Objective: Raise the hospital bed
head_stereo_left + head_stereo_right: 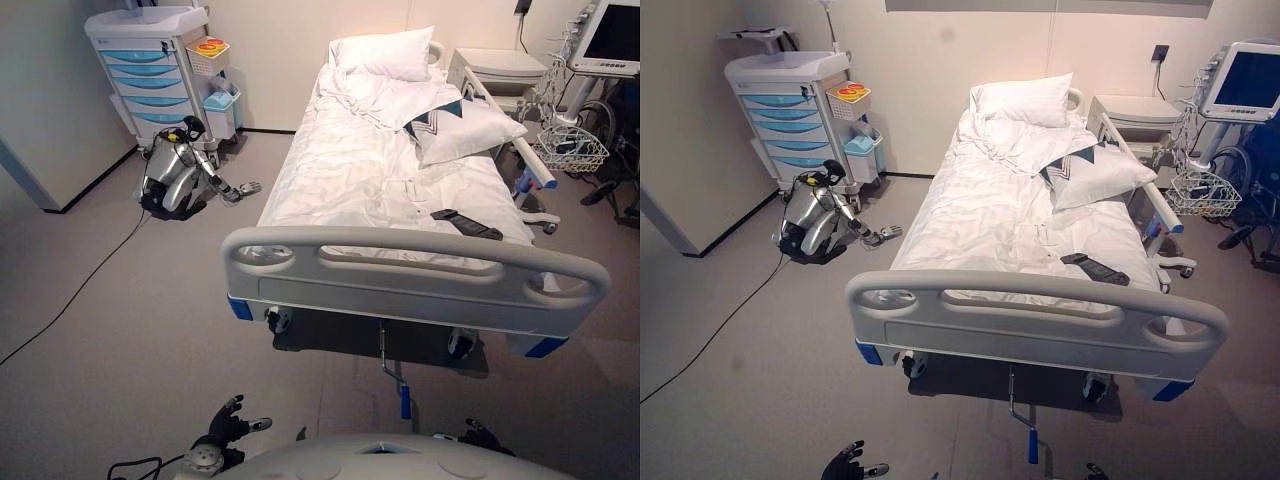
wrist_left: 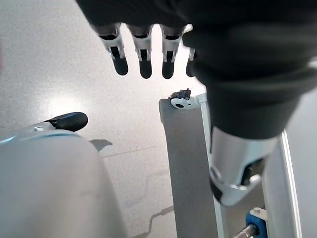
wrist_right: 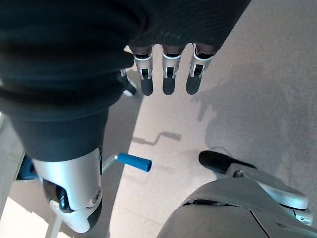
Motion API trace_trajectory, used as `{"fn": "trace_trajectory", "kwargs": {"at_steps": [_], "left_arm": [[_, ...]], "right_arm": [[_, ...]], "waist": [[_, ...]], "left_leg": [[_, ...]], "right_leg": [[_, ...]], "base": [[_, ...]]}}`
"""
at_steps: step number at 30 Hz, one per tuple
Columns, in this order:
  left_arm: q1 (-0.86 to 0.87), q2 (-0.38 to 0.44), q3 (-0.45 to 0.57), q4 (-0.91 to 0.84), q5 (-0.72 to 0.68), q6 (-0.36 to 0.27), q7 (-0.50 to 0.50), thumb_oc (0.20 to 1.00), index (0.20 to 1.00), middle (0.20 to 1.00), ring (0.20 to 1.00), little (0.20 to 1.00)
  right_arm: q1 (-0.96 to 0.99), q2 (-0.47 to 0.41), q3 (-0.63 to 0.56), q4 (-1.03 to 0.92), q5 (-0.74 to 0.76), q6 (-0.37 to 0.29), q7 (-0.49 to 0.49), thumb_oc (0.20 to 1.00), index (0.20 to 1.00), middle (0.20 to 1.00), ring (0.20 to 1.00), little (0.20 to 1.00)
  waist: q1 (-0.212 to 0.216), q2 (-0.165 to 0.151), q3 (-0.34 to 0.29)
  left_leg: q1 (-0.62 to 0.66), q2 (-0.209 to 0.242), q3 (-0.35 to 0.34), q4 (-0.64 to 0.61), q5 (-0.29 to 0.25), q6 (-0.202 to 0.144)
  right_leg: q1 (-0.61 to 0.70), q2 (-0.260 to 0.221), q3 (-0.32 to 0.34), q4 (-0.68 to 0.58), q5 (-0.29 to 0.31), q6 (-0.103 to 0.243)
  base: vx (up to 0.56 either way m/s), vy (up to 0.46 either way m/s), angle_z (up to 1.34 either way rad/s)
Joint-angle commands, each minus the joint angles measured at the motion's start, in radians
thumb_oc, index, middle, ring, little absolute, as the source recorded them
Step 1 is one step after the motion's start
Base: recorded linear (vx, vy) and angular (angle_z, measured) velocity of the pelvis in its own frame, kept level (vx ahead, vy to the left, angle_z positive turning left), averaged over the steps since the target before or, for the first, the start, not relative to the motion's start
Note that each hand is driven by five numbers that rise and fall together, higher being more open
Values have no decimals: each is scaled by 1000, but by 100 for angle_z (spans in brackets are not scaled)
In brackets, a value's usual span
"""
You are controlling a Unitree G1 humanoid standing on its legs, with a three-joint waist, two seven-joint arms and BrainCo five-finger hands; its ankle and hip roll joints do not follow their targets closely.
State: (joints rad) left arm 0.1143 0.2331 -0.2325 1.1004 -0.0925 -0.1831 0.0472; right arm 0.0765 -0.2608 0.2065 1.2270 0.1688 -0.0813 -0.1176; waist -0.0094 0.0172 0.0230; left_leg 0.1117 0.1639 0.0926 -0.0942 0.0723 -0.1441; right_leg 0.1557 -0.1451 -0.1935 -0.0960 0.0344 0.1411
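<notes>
The hospital bed (image 1: 400,170) with white sheets stands ahead of me, its grey footboard (image 1: 415,265) nearest. Under the footboard a metal crank with a blue grip (image 1: 405,400) sticks out over the floor; the same grip (image 3: 133,161) lies below my right hand in the right wrist view. My left hand (image 1: 228,425) hangs low at the near left, its fingers (image 2: 143,54) straight above bare floor and holding nothing. My right hand (image 1: 480,435) hangs at the near right, short of the crank, with fingers (image 3: 168,74) straight and empty.
A silver humanoid robot (image 1: 175,180) lies on the floor left of the bed, by a blue drawer cart (image 1: 150,70). A black cuff (image 1: 465,223) rests on the sheet. A monitor (image 1: 610,35), a wire basket (image 1: 572,150) and a cabinet (image 1: 495,70) crowd the bed's right side.
</notes>
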Motion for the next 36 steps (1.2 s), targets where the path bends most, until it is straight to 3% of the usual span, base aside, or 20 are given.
{"fn": "trace_trajectory", "kwargs": {"at_steps": [1,14,19,25,36], "left_arm": [[-89,2,26,32,-13,-21,-5,1000,1000,1000,1000,1000],[-108,8,49,-51,-116,-39,17,1000,1000,1000,1000,1000],[-136,41,4,-316,-211,-75,21,1000,1000,1000,1000,1000],[-218,147,-101,-553,-173,-97,0,1000,1000,1000,1000,1000],[-410,249,-198,-905,-178,-114,12,1000,1000,1000,1000,1000]], "right_arm": [[-108,10,-20,50,18,-5,5,1000,1000,1000,1000,1000],[-139,-4,-30,10,61,-15,-5,1000,1000,1000,1000,1000],[-207,-22,-16,-55,102,-31,-26,1000,1000,1000,1000,1000],[-333,-65,28,-110,111,-40,-37,1000,1000,1000,1000,1000],[-501,-84,50,-121,159,-53,-86,1000,1000,1000,1000,1000]], "waist": [[20,-38,60],[13,-29,105],[6,-8,179],[2,17,288],[7,17,410]], "left_leg": [[53,-14,-19,7,-46,13],[7,-9,-28,13,-28,12],[-93,-10,-37,61,-14,12],[-233,-5,-40,134,-5,7],[-375,12,-40,195,8,1]], "right_leg": [[22,-50,-49,15,7,61],[-33,-43,-36,47,-3,51],[-143,-46,-14,104,-4,43],[-312,-46,20,197,-9,35],[-487,-37,47,297,-11,32]], "base": [[0,0,0],[-8,-4,0],[-130,-11,0],[-156,-6,-6],[-77,-20,-7]]}}
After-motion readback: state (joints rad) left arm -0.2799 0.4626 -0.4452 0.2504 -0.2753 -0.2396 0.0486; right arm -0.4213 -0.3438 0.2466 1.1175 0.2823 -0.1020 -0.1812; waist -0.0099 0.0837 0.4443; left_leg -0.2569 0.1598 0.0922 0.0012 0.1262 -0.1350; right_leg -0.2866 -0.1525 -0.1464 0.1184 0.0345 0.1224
